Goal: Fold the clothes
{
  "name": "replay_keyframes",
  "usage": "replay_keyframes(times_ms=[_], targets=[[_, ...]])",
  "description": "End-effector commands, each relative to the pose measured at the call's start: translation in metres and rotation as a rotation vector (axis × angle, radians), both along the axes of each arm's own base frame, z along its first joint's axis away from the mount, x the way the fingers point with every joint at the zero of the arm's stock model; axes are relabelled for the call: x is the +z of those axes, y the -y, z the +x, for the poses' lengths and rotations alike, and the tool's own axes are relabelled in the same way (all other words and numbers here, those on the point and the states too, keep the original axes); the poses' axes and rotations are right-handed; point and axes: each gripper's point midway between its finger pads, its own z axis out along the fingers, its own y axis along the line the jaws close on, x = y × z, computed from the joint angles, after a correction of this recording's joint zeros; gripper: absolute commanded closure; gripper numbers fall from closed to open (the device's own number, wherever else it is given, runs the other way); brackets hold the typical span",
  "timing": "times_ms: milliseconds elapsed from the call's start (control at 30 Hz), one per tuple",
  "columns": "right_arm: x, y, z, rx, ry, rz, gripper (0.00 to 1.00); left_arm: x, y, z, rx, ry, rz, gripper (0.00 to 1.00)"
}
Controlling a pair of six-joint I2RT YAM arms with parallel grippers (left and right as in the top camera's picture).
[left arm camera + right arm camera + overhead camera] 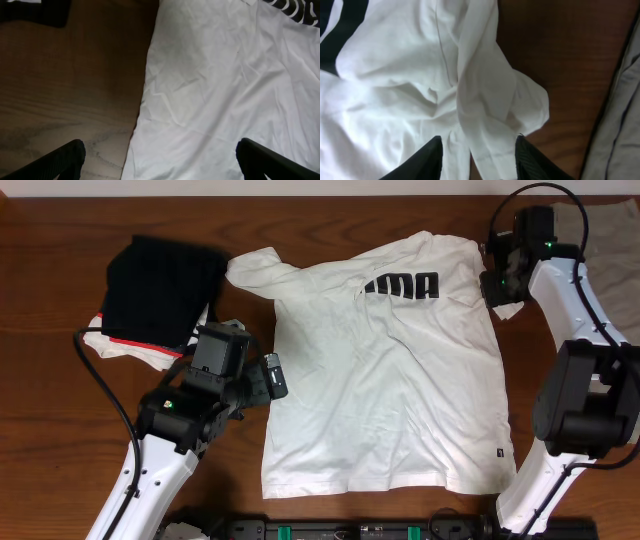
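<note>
T-shirt, white, lies spread flat across the middle of the table in the overhead view. Its black lettering is toward 12 o'clock and its hem toward 6, with a small black hem tag at the 5 o'clock corner. One sleeve points to 10 o'clock; the other is bunched at 2 o'clock, under the right gripper. The left gripper is at the shirt's 9 o'clock edge. A black folded garment with a red edge lies at 10 o'clock, and a grey cloth in the 2 o'clock corner.

From the left wrist, the fingers are spread wide at 7 and 5 o'clock with nothing clamped. Below them the shirt's side edge runs from 12 toward 6, with bare wood on the 9 o'clock side.

From the right wrist, the fingers stand partly apart at 6 o'clock with the bunched sleeve between them. I cannot tell whether they pinch it or only straddle it. Wood shows at 1 o'clock, and the grey cloth lies along the 3 to 4 o'clock edge.
</note>
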Motion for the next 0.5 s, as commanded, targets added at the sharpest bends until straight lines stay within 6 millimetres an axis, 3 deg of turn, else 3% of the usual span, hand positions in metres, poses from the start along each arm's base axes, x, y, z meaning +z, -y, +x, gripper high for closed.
replay_keyframes(times_ms=[0, 267, 300, 367, 467], targets=[[-0.015, 0.003, -0.005, 0.014, -0.013, 0.001, 0.56, 0.003, -0.003, 0.002, 0.012, 0.011, 0.01, 0.02], [-0.036, 0.003, 0.0, 0.026, 0.043, -0.009, 0.55, 0.003, -0.003, 0.002, 0.012, 0.011, 0.01, 0.02], [-0.035, 0.003, 0.001, 0.025, 0.048, -0.011, 0.58, 0.003, -0.003, 0.002, 0.012, 0.011, 0.01, 0.02], [-0.033, 0.004, 0.005, 0.023, 0.065, -0.015, 0.77, 0.003, -0.003, 0.002, 0.012, 0.011, 0.01, 0.02], [-0.03, 0.005, 0.01, 0.022, 0.089, -0.018, 0.9, 0.003, -0.003, 0.002, 0.012, 0.011, 0.01, 0.02]])
